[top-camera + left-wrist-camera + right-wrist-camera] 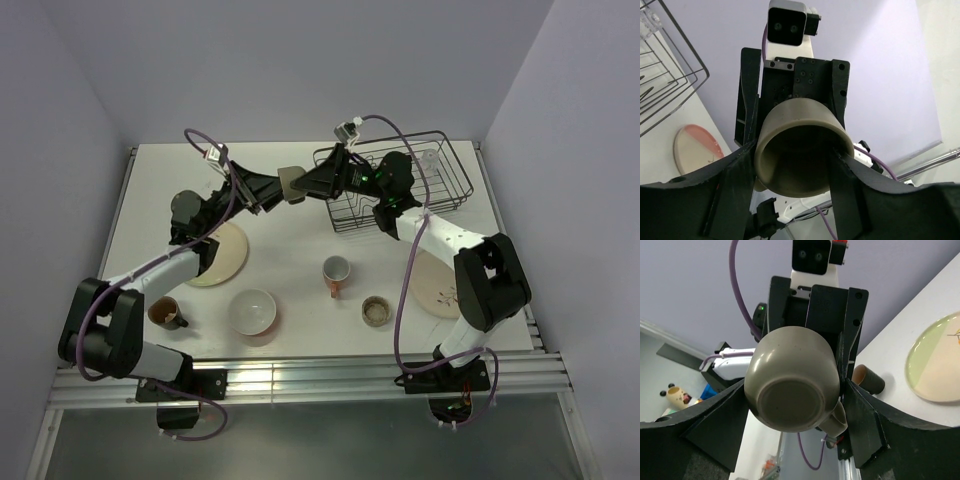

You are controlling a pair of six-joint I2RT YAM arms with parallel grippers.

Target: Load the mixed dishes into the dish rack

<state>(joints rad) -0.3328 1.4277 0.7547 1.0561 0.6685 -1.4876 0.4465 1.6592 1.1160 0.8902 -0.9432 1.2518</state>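
Dish rack [445,185]: clear glass [430,157] inside | olive cup [290,183] outside, gripped by right fingers [715,425] | left fingers [730,190]: cannot tell

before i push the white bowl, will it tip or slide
The white bowl sits upright, wide and low, so it probably slides rather than tips. Its smooth, ceramic-looking surface suggests it's rigid, slippery and likely chips if knocked.
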